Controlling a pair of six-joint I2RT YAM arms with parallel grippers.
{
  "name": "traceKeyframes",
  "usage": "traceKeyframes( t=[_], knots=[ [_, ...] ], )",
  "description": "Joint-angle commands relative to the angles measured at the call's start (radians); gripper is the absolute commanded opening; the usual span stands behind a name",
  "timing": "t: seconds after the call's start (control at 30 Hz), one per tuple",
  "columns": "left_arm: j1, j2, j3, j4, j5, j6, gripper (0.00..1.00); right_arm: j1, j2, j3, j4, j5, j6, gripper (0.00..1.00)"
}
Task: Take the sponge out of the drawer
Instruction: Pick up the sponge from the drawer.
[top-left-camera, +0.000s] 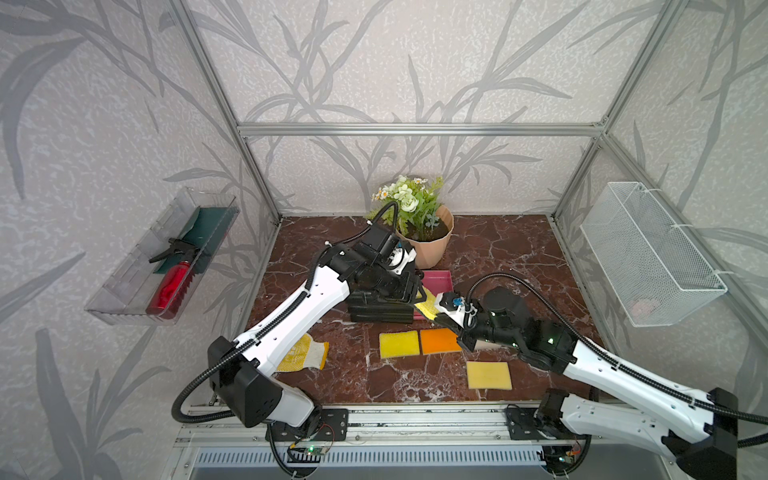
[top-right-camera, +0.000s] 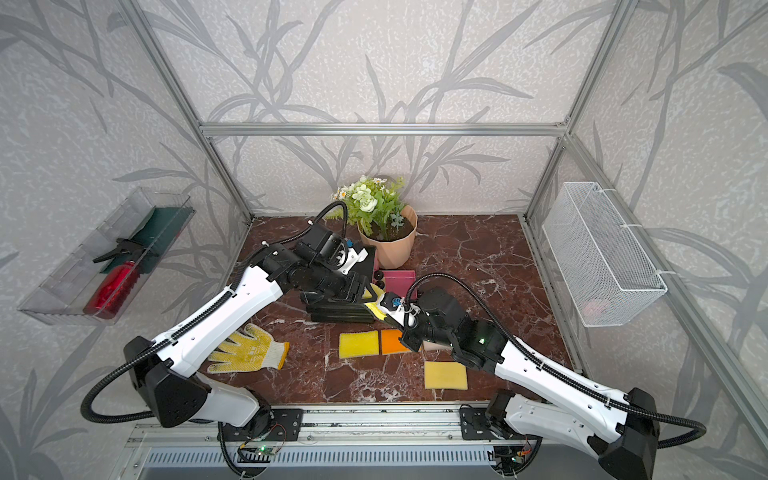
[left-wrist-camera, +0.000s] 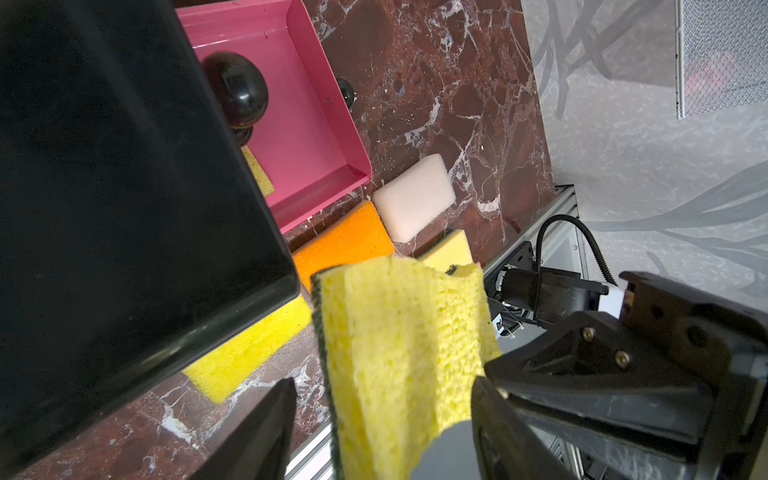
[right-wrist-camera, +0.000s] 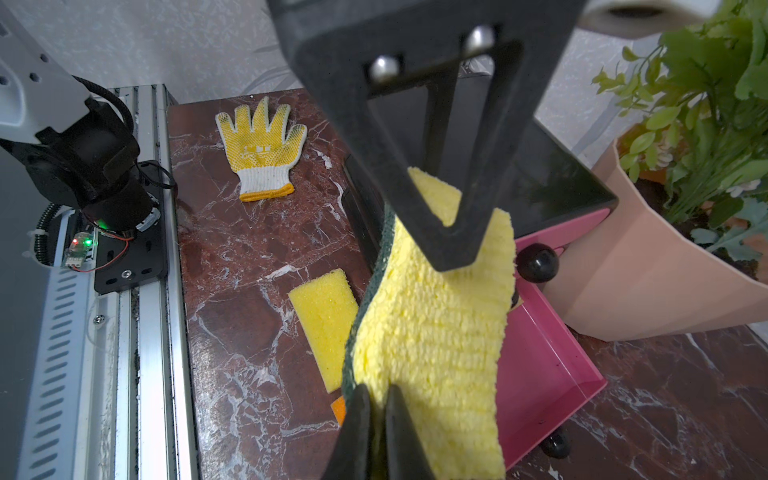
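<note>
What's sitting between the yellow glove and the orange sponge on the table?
A bright yellow sponge lies there, right beside the orange sponge and apart from the glove. Both top views show it.

Lab robot cell: aluminium frame (top-left-camera: 415, 129), wallpapered panels (top-left-camera: 104, 124), marble-look tabletop (top-left-camera: 519, 249).

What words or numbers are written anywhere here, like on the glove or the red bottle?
No text here can be read.
On the glove: a dotted mark, too blurred to read.
On the red spray bottle: no label shows.
On the circuit board: anything printed is too small.
On the yellow sponge: nothing printed.
</note>
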Motion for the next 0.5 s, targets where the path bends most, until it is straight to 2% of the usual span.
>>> traceKeyframes(
  t=[0.0, 0.1, 0.23, 0.3, 0.4, 0.47],
  knots=[
    [-0.005, 0.029, 0.036, -0.028, 0.04, 0.015, 0.6, 0.011, -0.015, 0.007, -0.021, -0.002, -0.017, 0.1],
    [-0.012, 0.047, 0.037, -0.028, 0.066, 0.017, 0.47, 0.012, -0.02, 0.004, -0.02, 0.01, -0.02, 0.1],
    [-0.021, 0.054, 0.034, -0.026, 0.08, 0.019, 0.24, 0.013, -0.02, -0.002, -0.003, 0.029, -0.02, 0.1],
    [-0.022, 0.053, 0.036, -0.027, 0.078, 0.017, 0.02, 0.014, -0.02, -0.005, 0.006, 0.035, -0.02, 0.1],
    [-0.023, 0.048, 0.036, -0.027, 0.064, 0.017, 0.0, 0.014, -0.019, -0.005, 0.008, 0.042, -0.015, 0.11],
    [-0.024, 0.043, 0.036, -0.024, 0.05, 0.013, 0.0, 0.014, -0.016, 0.0, 0.009, 0.081, 0.004, 0.19]
  ],
)
